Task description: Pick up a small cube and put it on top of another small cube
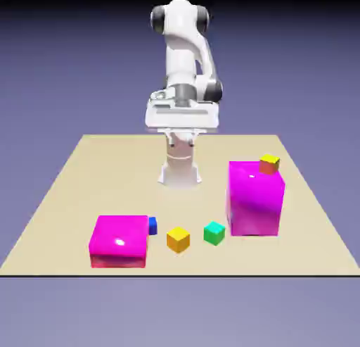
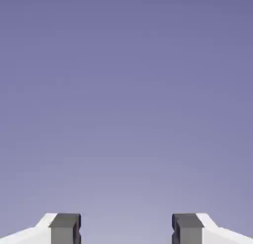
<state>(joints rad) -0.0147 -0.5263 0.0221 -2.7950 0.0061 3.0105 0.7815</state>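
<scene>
Since nothing shows between the two widely parted fingertips, the end effector is released and holds no cube, and the step in hand looks to be the approach before a first pick. It hangs above the counter, higher than the tall magenta block and toward the exterior view's left from it; the hand view shows only plain backdrop past the fingers, so the next move probably calls for turning the hand downward, carrying it over one small cube and lining the fingers up with two opposite faces. The task's wording does not settle which cube is to be lifted, so each one counts as a candidate. Nearest the tall magenta block, on its left side in the exterior view, sits the green cube, bright teal-green, plain-faced and upright, with a corner edge toward the camera. Farther left from that same block is the orange cube, its top a lighter yellow, likewise turned cornerwise. Farther left still, the blue cube is deep blue and partly hidden by the low magenta block, which could crowd a finger there. On top of the tall magenta block, near its right edge, rests the yellow-topped cube, red-orange on its front; its perch would probably make a careless grasp risky.
</scene>
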